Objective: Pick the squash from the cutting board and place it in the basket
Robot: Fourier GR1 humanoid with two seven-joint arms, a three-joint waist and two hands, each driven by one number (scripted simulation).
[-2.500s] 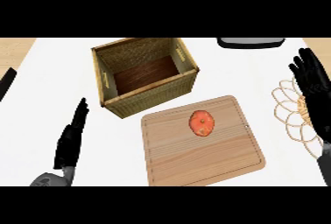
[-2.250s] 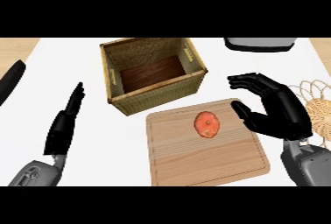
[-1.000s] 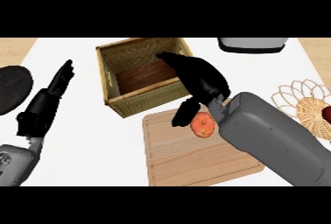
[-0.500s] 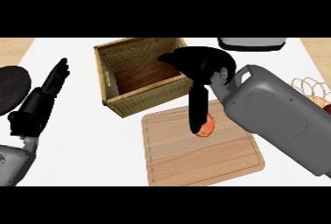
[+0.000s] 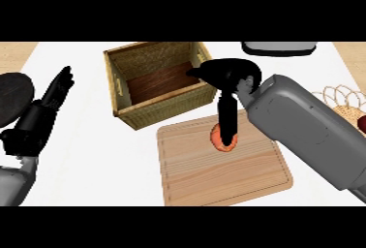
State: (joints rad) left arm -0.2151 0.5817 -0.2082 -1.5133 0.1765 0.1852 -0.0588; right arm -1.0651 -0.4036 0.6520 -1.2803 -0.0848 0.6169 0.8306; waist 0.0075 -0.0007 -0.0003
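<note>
An orange squash [image 5: 221,140] lies on the wooden cutting board [image 5: 221,169], near the board's far edge. My right hand [image 5: 227,82] hangs over it with the wrist bent; its fingers [image 5: 228,118] point left toward the basket and its thumb points down over the squash. Only the squash's left and lower rim shows. Whether the hand touches or pinches the squash is hidden. The woven basket [image 5: 121,99] with a dark wood floor stands just beyond the board, to the left of that hand. My left hand [image 5: 50,99] rests open at the left, fingers straight and pointing away.
A black round object [image 5: 13,97] lies at the left edge beside my left hand. A grey container [image 5: 279,47] sits at the far edge. A woven wicker tray with something red shows at the right edge. My grey right forearm [image 5: 307,131] crosses the board's right side.
My right hand swung in from the right and came down over the squash, thumb now pointing down onto it. The left hand shifted slightly and stays open.
</note>
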